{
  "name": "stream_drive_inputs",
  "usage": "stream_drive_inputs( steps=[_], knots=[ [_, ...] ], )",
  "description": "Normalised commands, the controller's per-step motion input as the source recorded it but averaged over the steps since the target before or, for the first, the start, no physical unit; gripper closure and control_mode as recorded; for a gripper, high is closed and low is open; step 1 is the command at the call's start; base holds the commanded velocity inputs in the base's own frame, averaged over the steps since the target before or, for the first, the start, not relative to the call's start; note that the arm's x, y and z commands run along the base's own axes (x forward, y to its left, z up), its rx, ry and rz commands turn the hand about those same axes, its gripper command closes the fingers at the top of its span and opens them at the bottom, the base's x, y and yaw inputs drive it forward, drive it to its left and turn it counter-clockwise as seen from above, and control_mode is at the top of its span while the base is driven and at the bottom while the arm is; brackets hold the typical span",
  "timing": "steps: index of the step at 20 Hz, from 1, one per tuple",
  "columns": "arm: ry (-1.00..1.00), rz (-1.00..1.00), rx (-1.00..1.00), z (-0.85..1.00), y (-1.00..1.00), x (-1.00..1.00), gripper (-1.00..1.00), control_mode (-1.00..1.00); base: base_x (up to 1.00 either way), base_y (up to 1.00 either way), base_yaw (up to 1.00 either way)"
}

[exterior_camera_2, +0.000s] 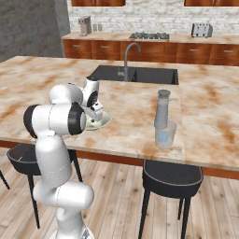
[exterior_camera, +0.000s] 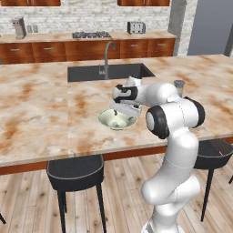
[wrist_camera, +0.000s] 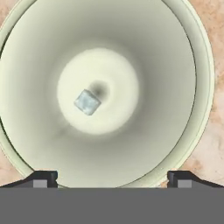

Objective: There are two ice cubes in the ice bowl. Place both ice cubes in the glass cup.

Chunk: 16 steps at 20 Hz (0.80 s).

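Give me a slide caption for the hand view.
Open gripper poised over the ice bowl, one ice cube lying near its center.

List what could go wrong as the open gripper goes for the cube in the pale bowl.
1. The tiny pale-blue translucent ice cube lies left of centre between the wide-open gripper fingers; closing may nudge it rather than pinch it.
2. Pressing down could tip or slide the shallow greenish-white bowl.
3. The tall grey-topped shaker crowds the clear glass tumbler, risking a knock at drop-off.
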Motion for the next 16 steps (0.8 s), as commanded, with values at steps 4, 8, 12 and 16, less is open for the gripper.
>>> stream_drive_inputs(
  steps=[4,8,12,16],
  knots=[
    [0.00,0.20,-0.04,-0.04,0.39,0.49,-1.00,-1.00,0.00,0.00,0.00],
    [0.00,0.06,-0.04,-0.22,0.00,0.29,-1.00,-1.00,0.00,0.00,0.00],
    [0.00,0.17,-0.11,-0.41,-0.07,0.04,-1.00,-1.00,0.00,0.00,0.00],
    [0.04,0.06,-0.01,-0.15,0.00,0.03,-1.00,-1.00,0.00,0.00,0.00]
  ],
)
